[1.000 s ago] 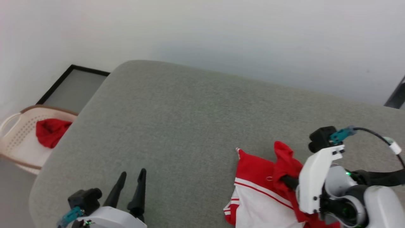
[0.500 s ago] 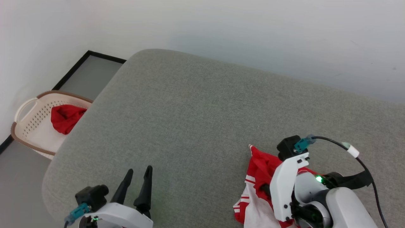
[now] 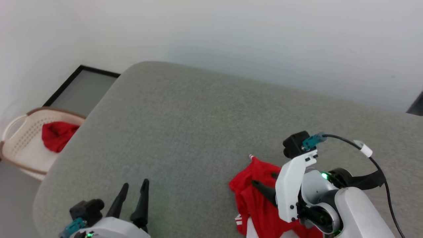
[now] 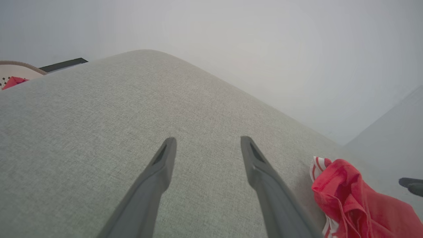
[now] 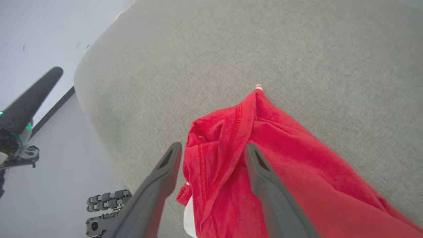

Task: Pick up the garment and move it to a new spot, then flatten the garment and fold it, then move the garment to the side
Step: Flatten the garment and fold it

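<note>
My right hand (image 5: 212,147) is spread wide, holding nothing. Its two dark fingers stand on either side of a raised red fold of the garment (image 3: 251,198), and the cloth runs loose between them. I cannot tell whether either finger touches the fabric.

The garment lies crumpled on the grey fabric cushion (image 3: 198,125), at the cushion's near edge and towards its right end. Mostly red cloth faces up. A tip of red-and-white stripe trim (image 3: 252,156) points towards the cushion's far side, and a little of a white panel (image 3: 251,232) shows at the cushion's near edge, under my right wrist.

My left hand (image 4: 208,140) is wide too and empty. It hangs over bare cushion near the cushion's near left corner, fingers pointing across it towards the white wall (image 3: 231,33) behind the cushion. It is well apart from the garment.

Off the cushion's left end, lower down on the floor, stands a cream perforated basket (image 3: 19,142) with a brown rim. A plain red cloth bundle (image 3: 56,135) lies inside it.
</note>
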Tool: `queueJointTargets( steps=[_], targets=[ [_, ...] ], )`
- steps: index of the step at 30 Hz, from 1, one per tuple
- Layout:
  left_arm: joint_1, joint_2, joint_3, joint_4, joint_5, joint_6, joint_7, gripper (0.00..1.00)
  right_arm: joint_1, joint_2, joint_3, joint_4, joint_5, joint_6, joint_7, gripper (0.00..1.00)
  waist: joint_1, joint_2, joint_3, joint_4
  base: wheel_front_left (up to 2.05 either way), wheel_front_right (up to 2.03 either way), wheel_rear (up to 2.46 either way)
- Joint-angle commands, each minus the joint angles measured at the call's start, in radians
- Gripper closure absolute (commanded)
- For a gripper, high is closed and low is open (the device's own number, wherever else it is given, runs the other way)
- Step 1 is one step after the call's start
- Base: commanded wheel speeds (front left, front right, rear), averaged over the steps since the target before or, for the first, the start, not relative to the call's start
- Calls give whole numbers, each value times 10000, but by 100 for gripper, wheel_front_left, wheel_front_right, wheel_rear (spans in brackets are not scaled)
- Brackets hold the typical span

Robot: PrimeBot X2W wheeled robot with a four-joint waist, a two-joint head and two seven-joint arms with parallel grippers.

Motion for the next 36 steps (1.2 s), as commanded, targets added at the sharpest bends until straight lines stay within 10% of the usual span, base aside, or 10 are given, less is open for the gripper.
queueJointTargets(
  steps=[1, 15, 27, 36],
  targets=[
    [106, 58, 36, -48, 102, 61, -48, 0, 58, 9, -16, -138, 158, -11, -110, 0, 0, -1, -250, -290, 0, 0, 0],
    [710, 509, 314, -783, 288, 404, -56, 0, 611, -2501, 702, -1872, 200, -6, -4860, 0, 0, -1, -540, -1701, 0, 0, 0],
    [1139, 771, 562, -1219, 811, 546, -79, 0, 2126, -3212, -459, -762, -686, -5, -9326, 0, 0, -1, -720, -2523, 0, 0, 0],
    [1540, 758, 1046, -1584, 1326, 518, -72, 0, 3325, -3206, -1536, -29, -698, -5, -10518, 0, 0, -1, -829, -2684, 0, 0, 0]
  ],
)
